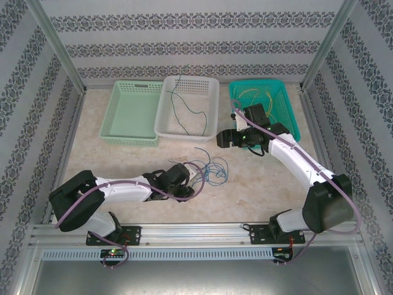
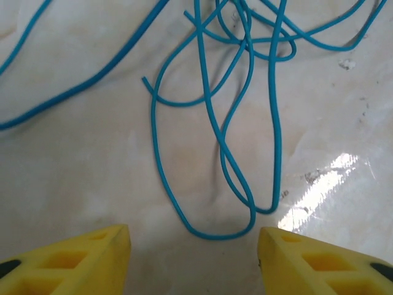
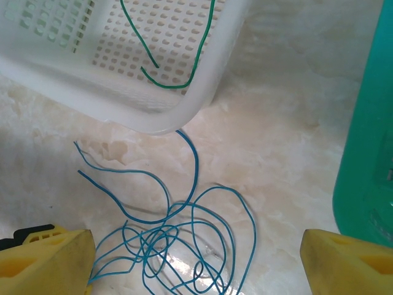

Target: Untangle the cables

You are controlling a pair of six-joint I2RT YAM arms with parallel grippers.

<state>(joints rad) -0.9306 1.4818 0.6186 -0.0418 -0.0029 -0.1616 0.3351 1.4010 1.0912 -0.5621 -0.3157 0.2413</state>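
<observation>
Blue cables (image 1: 212, 169) (image 2: 276, 123) (image 3: 196, 163) tangled on bare table (image 1: 123, 160), near white basket (image 1: 187, 136); one strand reaching its corner. Green cable (image 3: 203, 49) inside white basket, yellow cables (image 1: 250, 92) inside teal basket (image 1: 288, 120). Pale green basket (image 1: 129, 140) far left. Left gripper (image 2: 193, 246) spread, empty, a blue loop just ahead. Right gripper (image 3: 196, 258) spread wide, empty, above blue cables, between white and teal baskets.

Bright, even light; faint soft shadows under cables (image 2: 277, 135); glare patch on table (image 2: 328, 181); focus sharp
</observation>
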